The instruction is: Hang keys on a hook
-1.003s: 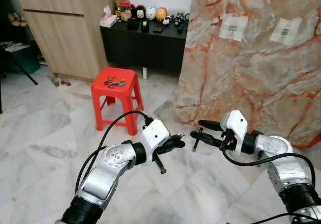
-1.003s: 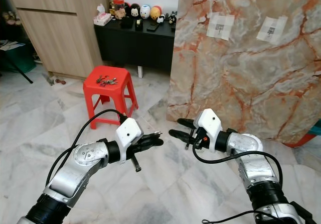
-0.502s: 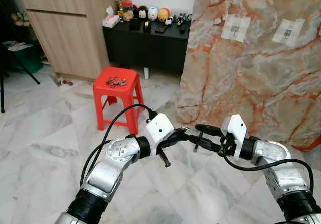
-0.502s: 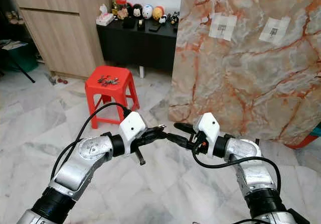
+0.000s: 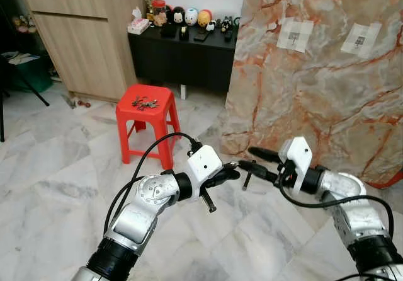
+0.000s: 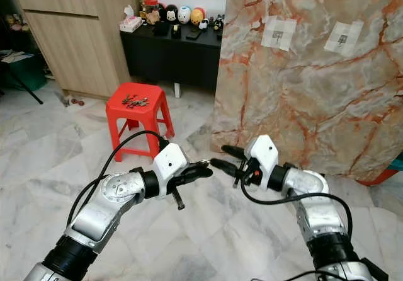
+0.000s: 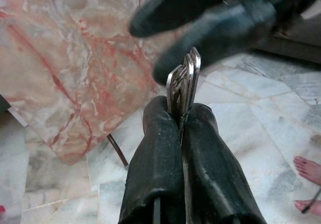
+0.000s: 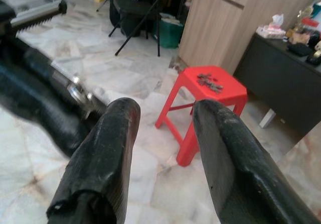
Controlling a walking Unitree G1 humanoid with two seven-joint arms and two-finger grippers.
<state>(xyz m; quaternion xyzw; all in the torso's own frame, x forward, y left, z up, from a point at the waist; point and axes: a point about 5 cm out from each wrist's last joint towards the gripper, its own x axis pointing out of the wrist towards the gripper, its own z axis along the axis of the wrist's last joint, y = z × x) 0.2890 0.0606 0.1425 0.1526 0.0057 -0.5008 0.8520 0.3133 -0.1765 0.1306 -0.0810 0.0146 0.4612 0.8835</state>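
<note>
My left gripper (image 5: 234, 172) is held out at chest height, shut on a small bunch of silver keys (image 7: 183, 81) that stick out past its fingertips. My right gripper (image 5: 247, 157) faces it from the right, open, its fingertips (image 7: 215, 18) just beyond the keys and apart from them. A second bunch of keys (image 5: 144, 103) lies on the red plastic stool (image 5: 157, 95) further back on the left. A marble slab (image 5: 315, 86) leans upright on the right, and it carries two white patches (image 5: 295, 34) (image 5: 359, 40), each with a small dark mark.
A wooden cabinet (image 5: 82, 35) stands at the back left. Beside it is a low black cabinet (image 5: 182, 57) with figurines on top. The floor is pale marble tile. A person's bare toes (image 7: 307, 169) are on the floor near the left gripper. A folding chair (image 8: 135, 8) stands far off.
My left gripper has carried the keys rightward until its tip nearly meets the right gripper's open fingers. The right gripper has stayed open and shifted slightly. The camera has moved a little.
</note>
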